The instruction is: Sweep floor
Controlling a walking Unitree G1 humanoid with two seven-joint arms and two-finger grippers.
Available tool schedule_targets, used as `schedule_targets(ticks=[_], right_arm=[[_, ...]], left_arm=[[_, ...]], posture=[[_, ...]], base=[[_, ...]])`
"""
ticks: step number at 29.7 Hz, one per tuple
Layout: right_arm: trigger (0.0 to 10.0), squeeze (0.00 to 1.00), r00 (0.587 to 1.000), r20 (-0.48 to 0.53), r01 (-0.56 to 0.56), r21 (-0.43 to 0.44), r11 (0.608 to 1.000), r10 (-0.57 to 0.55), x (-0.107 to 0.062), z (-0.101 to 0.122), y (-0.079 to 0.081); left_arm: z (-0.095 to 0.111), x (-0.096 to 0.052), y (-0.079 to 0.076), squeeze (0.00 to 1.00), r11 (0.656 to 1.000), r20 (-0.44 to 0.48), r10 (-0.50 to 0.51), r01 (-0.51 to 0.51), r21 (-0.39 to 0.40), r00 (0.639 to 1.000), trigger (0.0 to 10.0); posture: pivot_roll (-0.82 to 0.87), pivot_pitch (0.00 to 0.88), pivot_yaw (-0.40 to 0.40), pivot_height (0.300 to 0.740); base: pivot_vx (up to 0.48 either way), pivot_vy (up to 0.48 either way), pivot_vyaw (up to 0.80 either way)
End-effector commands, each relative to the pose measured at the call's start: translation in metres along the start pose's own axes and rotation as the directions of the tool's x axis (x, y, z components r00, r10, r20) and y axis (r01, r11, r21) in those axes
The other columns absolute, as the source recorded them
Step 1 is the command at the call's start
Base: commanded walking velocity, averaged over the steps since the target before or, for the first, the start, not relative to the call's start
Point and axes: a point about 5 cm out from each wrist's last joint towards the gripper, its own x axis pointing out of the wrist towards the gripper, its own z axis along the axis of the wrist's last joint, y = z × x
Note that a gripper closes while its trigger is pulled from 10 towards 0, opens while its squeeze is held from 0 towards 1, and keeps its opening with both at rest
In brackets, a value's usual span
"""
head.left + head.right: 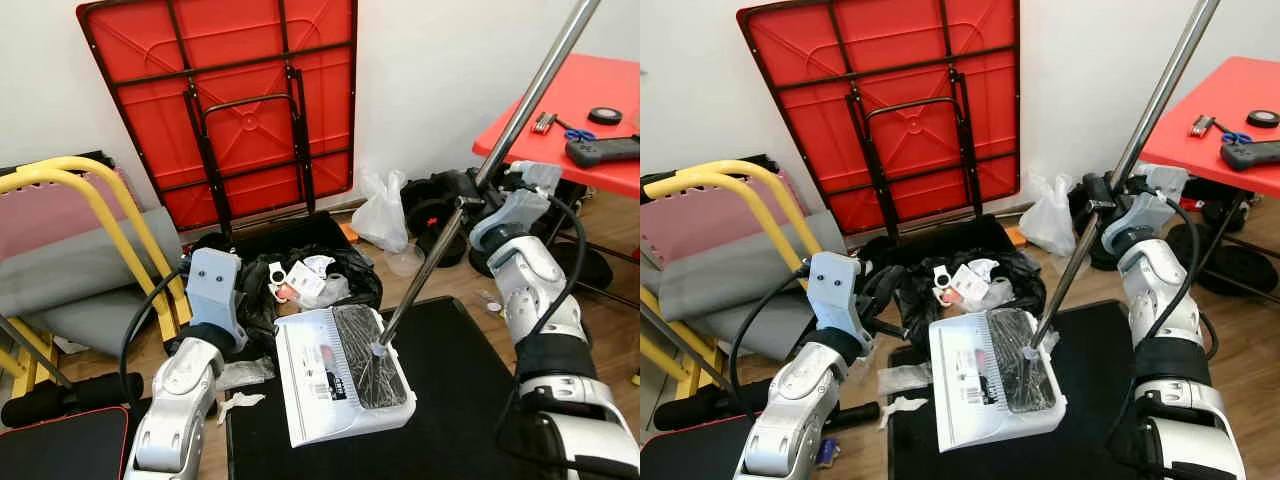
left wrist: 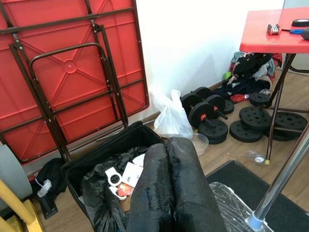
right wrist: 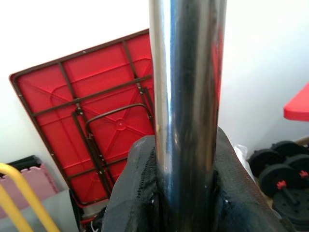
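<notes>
Clamping the sweeper handle (image 3: 186,111), right pincer (image 3: 186,203) grips tight.

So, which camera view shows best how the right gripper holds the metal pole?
The right wrist view: the right gripper is shut on the metal pole, with a black finger on either side. Both eye views show that grip from farther away. The left wrist view shows the pole's lower end.

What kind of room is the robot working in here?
Probably a spare room at home, used for storage and exercise. A folded red table leans on the wall, dumbbells and weight plates lie on the wooden floor, and an open black suitcase holds clutter.
</notes>
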Motion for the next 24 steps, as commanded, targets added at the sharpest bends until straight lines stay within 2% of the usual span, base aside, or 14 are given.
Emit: schedule_targets(ticks=[1, 6, 8, 10, 12, 16, 18, 24], right_arm=[[10.0, 0.0, 1.0, 0.029, 0.004, 0.026, 1.0, -0.005, 0.0028, 0.0033, 0.005], [10.0, 0.0, 1.0, 0.03, 0.003, 0.056, 0.998, -0.004, 0.0035, 0.0041, 0.0051], [10.0, 0.0, 0.999, 0.041, -0.003, 0.058, 0.998, 0.0, 0.0036, 0.0055, 0.0053], [10.0, 0.0, 0.999, 0.047, -0.004, 0.037, 0.999, 0.002, 0.0034, 0.0069, 0.0055], [10.0, 0.0, 0.999, 0.039, -0.037, 0.063, 0.997, 0.034, 0.0032, 0.0062, 0.0083], [10.0, 0.0, 0.999, 0.048, -0.028, 0.072, 0.997, 0.024, 0.0033, 0.0071, 0.0077], [10.0, 0.0, 0.998, 0.049, -0.03, 0.046, 0.998, 0.028, 0.0038, 0.0086, 0.0082], [10.0, 0.0, 0.998, 0.055, -0.04, 0.039, 0.998, 0.038, 0.0039, 0.0097, 0.0091]], left_arm=[[-0.0011, -0.0012, 0.005, 0.0, 0.999, 0.004, 0.036, -0.036, 0.007, 0.999, 10.0], [-0.0007, -0.0014, 0.0051, 0.0, 0.999, 0.005, 0.034, -0.034, 0.009, 0.999, 10.0], [-0.0004, -0.0015, 0.0052, 0.0, 0.999, 0.007, 0.034, -0.034, 0.009, 0.999, 10.0], [0.0002, -0.0017, 0.0054, 0.0, 0.999, 0.009, 0.033, -0.033, 0.008, 0.999, 10.0], [0.0005, -0.0016, 0.0053, 0.0, 0.999, 0.012, 0.031, -0.031, 0.006, 0.999, 10.0], [0.0007, -0.0015, 0.0053, 0.0, 1.0, 0.013, 0.031, -0.031, 0.005, 0.999, 10.0], [0.001, -0.0014, 0.0051, 0.0, 1.0, 0.015, 0.031, -0.031, 0.004, 0.999, 10.0], [0.0011, -0.0014, 0.0051, 0.0, 1.0, 0.016, 0.031, -0.031, 0.004, 0.999, 10.0]], posture=[[-0.15, 0.0, 0.0, 0.74], [-0.15, 0.0, 0.001, 0.74], [-0.15, 0.0, -0.001, 0.74], [-0.15, 0.0, -0.001, 0.74], [-0.15, 0.0, -0.001, 0.74], [-0.15, 0.0, -0.001, 0.74], [-0.15, 0.0, -0.002, 0.74], [-0.15, 0.0, -0.002, 0.74]], base=[[0.0, 0.0, -0.8], [0.0, 0.0, -0.8], [0.259, 0.0, -0.8], [0.289, 0.0, 0.0], [0.294, 0.0, -0.73], [0.295, 0.0, -0.8], [0.296, 0.0, 0.0], [0.296, 0.0, 0.0]])
